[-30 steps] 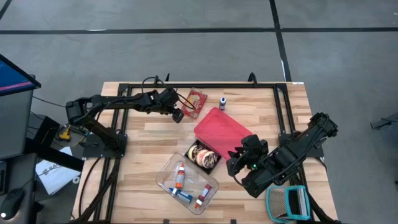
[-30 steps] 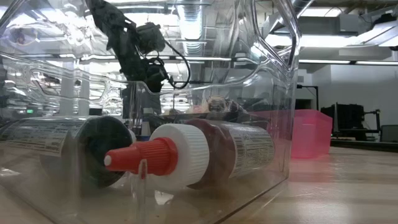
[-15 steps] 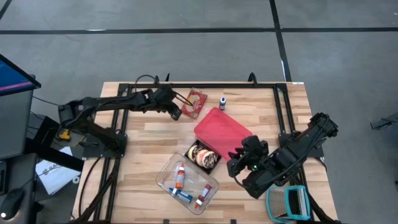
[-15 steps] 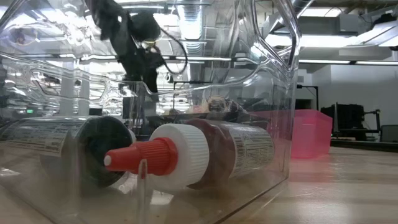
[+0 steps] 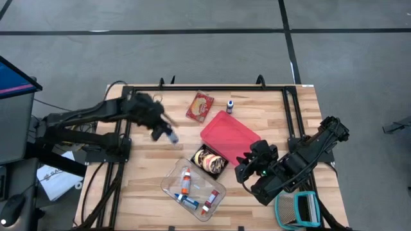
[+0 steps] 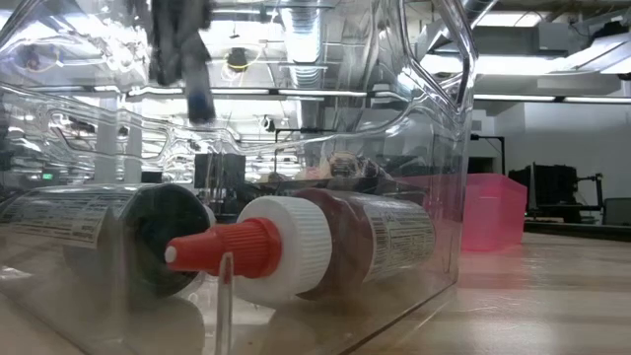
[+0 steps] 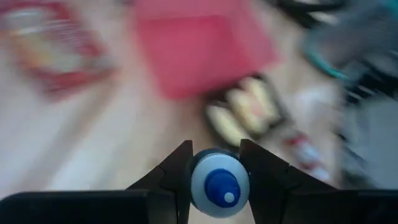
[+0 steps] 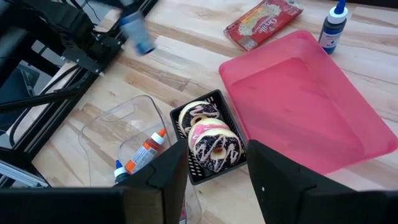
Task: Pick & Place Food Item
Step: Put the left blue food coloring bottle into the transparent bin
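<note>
1. We see the left gripper (image 7: pixel 214 174) clamped on a small white bottle with a blue cap (image 7: pixel 219 184), carried at centre left of the high view. The round body could slip or twist out.
2. The clear plastic bin of glue bottles (image 5: pixel 172 181) sits at lower centre; a low pass risks clipping its rim.
3. The right gripper (image 8: pixel 216 171), fingers apart and empty, hangs to the right of the black tray of doughnuts (image 8: pixel 208 139), beside the pink plastic tub (image 8: pixel 298 99); paths may cross.

Wooden table (image 5: pixel 148 167): pink bin (image 5: pixel 230 136), popcorn packet (image 5: pixel 200 106).
</note>
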